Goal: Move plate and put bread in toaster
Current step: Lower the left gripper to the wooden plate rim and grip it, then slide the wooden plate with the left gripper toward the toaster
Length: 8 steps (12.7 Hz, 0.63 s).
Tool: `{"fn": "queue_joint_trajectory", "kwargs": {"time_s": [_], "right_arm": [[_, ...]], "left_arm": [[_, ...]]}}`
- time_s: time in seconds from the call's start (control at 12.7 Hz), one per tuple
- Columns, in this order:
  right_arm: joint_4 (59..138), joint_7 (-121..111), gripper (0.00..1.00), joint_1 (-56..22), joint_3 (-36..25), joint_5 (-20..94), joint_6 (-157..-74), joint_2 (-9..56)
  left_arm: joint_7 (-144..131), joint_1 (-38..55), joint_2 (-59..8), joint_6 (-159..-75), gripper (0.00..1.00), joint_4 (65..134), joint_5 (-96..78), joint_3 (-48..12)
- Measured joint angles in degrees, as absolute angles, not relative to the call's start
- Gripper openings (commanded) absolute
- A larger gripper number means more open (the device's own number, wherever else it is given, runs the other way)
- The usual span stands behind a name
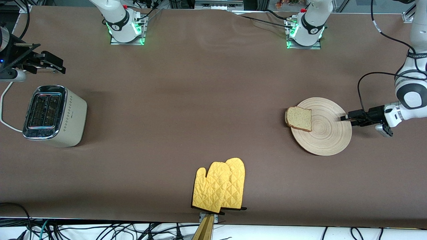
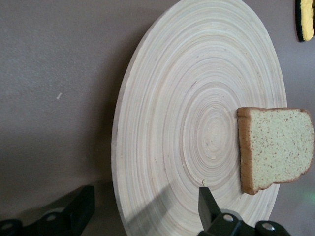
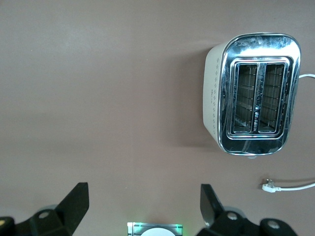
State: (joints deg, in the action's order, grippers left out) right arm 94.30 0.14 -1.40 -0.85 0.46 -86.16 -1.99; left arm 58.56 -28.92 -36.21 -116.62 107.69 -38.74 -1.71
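From my station I see the right hand [image 1: 55, 65] up in the air at the right arm's end of the surface [image 1: 200, 110], over bare brown cloth near the toaster [image 1: 55, 115]; its two black fingers stand wide apart with nothing between them, and that arm waits. The toaster is a cream-white box with rounded corners, a mirror-bright chrome top, two dark slots with wire racks inside and a dotted pattern down its side. A white cord [image 1: 5, 106] curls from it toward the surface's edge.

At the middle, at the edge nearest the front camera, lie two yellow quilted oven mitts [image 1: 220, 186], one overlapping the other, with dark cuffs. They are well apart from everything else and block nothing.

Toward the left arm's end lies the plate [image 1: 328, 133], a large flat disc of pale wood with fine concentric rings. The bread [image 1: 299, 118], a square speckled slice with a darker crust and a rounded top, rests on the plate's rim on the side toward the toaster, one edge hanging over it.

The left hand [image 1: 345, 118] reaches in low and tilted, more down than level, from the left arm's end, fingers spread and gripping nothing. In the left wrist view one finger [image 2: 209, 204] is over the wood and the other [image 2: 81, 204] beside the rim, so the plate's edge sits between them.
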Motion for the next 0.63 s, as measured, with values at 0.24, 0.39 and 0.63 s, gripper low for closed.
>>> {"fn": "queue_joint_trajectory", "kwargs": {"time_s": [0.24,0.39,0.63], "right_arm": [[94.30,0.14,1.00,-1.40,-0.85,0.46,-86.15,-1.99],[94.30,0.14,1.00,-1.40,-0.85,0.46,-86.15,-1.99],[94.30,0.14,1.00,-1.41,-0.85,0.46,-86.15,-1.99]], "left_arm": [[58.22,-28.94,-36.95,-116.25,0.71,107.41,-40.40,-2.04],[57.22,-28.94,-37.35,-116.20,0.46,107.38,-41.15,-2.65],[55.76,-28.94,-37.98,-116.08,0.36,107.39,-41.69,-3.11]]}}
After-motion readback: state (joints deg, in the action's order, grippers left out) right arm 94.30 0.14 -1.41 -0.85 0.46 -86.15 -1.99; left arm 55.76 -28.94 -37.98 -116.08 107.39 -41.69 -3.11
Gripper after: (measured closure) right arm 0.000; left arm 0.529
